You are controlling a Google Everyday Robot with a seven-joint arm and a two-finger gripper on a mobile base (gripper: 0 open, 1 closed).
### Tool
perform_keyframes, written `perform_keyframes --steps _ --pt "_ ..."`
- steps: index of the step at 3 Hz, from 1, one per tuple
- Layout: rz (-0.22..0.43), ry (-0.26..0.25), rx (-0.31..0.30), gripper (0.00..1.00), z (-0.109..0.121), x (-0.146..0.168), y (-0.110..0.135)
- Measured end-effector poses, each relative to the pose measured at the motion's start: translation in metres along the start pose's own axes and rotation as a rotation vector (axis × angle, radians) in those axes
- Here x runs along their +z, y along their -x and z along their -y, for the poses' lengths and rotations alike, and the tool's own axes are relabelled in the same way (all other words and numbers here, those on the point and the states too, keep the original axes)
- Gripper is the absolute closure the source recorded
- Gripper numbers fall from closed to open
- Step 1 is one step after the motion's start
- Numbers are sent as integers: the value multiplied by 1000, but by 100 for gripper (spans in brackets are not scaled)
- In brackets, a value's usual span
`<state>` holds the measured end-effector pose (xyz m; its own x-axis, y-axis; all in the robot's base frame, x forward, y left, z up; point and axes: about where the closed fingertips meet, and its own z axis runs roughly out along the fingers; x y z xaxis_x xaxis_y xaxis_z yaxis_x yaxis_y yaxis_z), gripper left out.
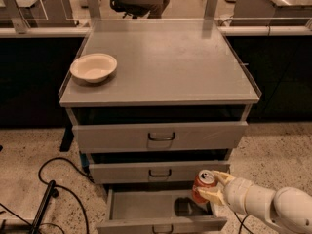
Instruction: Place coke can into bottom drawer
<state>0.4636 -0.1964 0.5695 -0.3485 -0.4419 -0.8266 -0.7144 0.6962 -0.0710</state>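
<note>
The coke can [201, 185], red-orange with a silver top, is held upright in my gripper [212, 186], whose cream fingers [219, 177] close around it. The white arm comes in from the lower right. The can hangs over the right end of the bottom drawer [146, 206], which is pulled open and shows a grey tray with the can's dark shadow in it. The can is above the tray, not resting on it. The drawer's loop handle shows at the bottom edge of the view.
A cream bowl [94, 67] sits on the grey cabinet top [165, 62] at the left. The middle drawer [158, 171] and top drawer [161, 136] are shut. Black cables [58, 189] lie on the speckled floor at the left.
</note>
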Motion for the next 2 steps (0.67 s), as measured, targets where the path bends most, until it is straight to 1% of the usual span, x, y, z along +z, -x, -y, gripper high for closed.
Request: perform_keyframes --steps 1,2 --pt "4 -14 9 100 3 6 -7" --pt "29 -39 -14 100 3 7 -8"
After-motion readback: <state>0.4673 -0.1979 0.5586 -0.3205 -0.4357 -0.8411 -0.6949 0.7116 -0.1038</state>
